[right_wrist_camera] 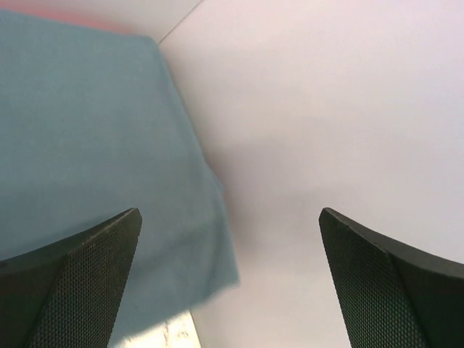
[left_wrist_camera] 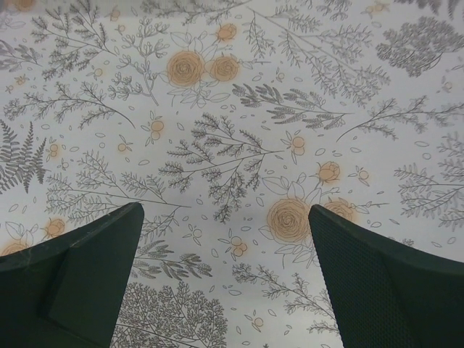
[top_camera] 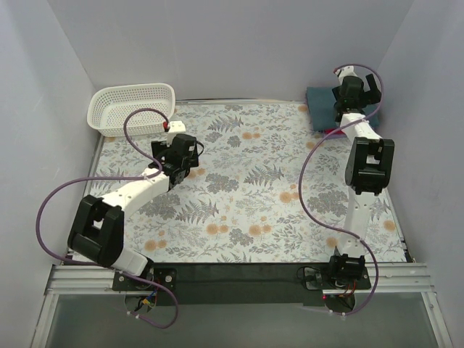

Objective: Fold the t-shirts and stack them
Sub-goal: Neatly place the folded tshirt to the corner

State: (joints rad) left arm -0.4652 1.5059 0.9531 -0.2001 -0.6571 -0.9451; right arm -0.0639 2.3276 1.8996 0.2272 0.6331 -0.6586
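Shirts sit stacked at the far right corner of the worktop (top_camera: 254, 188), close to the side wall (right_wrist_camera: 326, 109). The blue-grey shirt (top_camera: 319, 109) lies on top, folded flat. Only a thin strip of the red shirt (top_camera: 331, 132) shows under its near edge. In the right wrist view the blue-grey cloth fills the left side, with a blurred band of red along the top edge. The wall takes up the rest of that view.

The right arm (top_camera: 366, 163) reaches forward over this stack. The right jaws are spread wide above the shirt's edge by the wall, with nothing between them. Whether they touch the cloth cannot be told.

The left arm (top_camera: 138, 190) bends over the left half of the worktop, well apart from the shirts. The left jaws are also spread, pointing down at the bare flowered surface and gripping nothing.

A white lattice basket (top_camera: 132, 109) stands at the far left corner, just beyond the left arm's wrist. A purple cable loops in front of it.
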